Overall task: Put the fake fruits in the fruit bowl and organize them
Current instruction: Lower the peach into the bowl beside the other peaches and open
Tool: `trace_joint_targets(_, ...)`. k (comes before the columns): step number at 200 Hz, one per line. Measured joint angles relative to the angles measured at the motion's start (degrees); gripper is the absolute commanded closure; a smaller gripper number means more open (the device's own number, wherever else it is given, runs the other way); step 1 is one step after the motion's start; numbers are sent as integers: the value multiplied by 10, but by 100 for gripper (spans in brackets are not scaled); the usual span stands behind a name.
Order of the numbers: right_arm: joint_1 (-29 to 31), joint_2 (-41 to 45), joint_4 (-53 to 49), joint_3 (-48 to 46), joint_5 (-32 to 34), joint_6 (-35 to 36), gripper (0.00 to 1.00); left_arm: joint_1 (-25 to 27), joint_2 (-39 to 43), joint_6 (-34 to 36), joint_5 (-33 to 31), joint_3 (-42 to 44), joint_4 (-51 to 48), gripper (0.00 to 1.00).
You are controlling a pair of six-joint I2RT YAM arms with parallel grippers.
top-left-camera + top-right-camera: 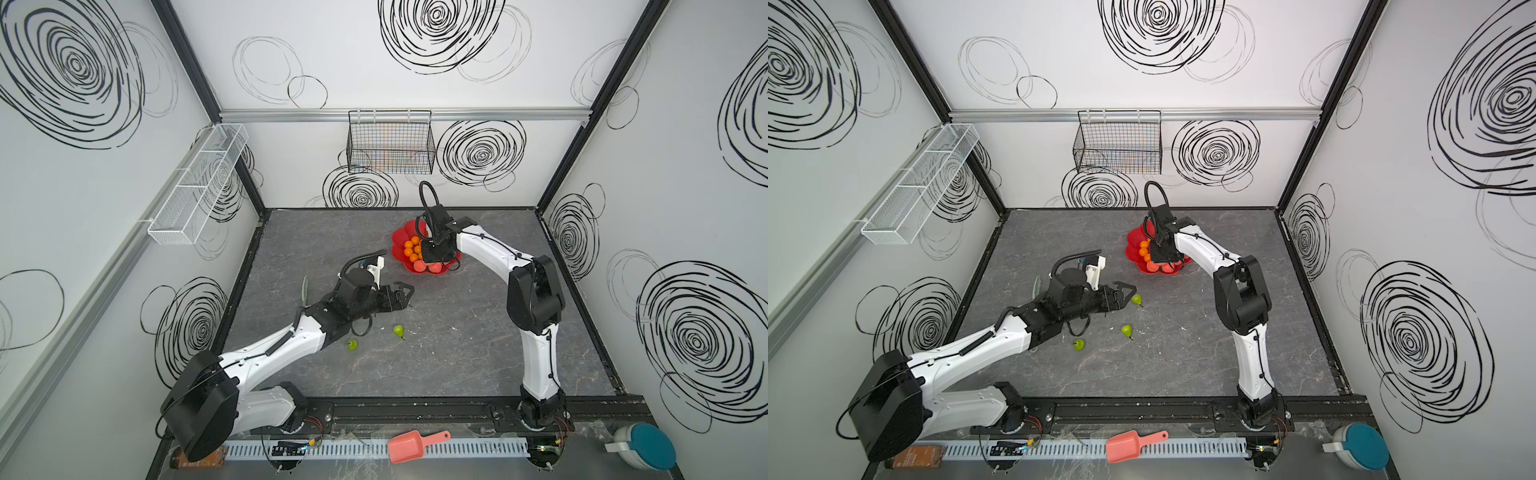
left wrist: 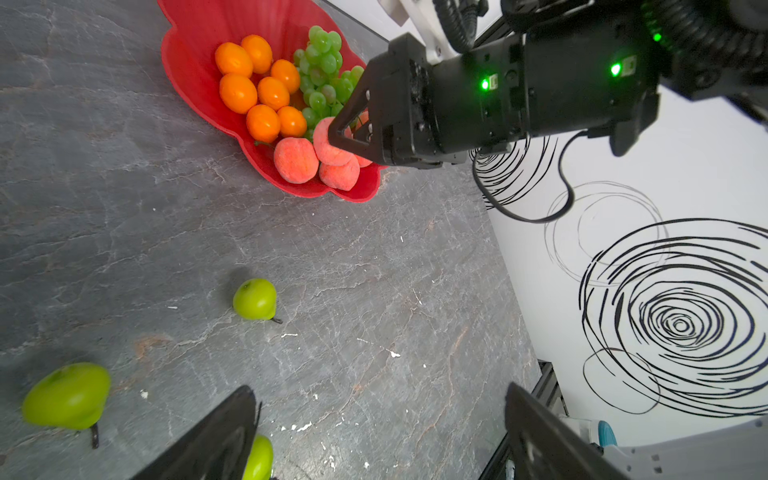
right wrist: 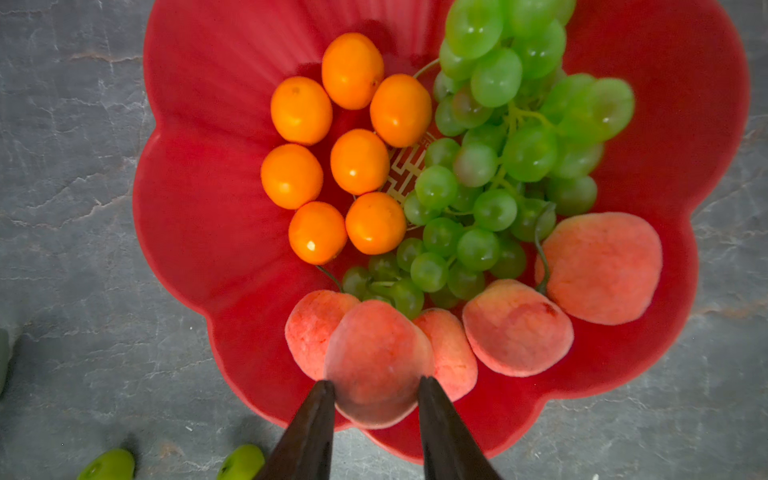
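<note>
Right gripper (image 3: 376,380) holds fuzzy pink-red peach (image 3: 376,345).

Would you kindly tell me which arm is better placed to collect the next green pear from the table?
Left. The left gripper hovers with open jaws right by a pear, whereas the right gripper is busy over the fruit bowl, jaws flanking a peach.

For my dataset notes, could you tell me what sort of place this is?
Probably a robot cell: swirl-printed wall panels enclose a tabletop, with a left arm and a right arm mounted on a rail.
</note>
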State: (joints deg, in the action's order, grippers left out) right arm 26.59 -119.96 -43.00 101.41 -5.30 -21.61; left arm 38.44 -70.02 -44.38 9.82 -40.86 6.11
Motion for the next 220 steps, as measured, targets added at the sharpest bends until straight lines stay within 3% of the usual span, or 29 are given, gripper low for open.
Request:
trace_joint_targets(191,8,-8,10,-21,-39,8,63,-4,10,0,2,11,0,4)
trace_joint_targets(220,8,-8,10,-21,-40,9,58,-7,12,0,2,11,0,4)
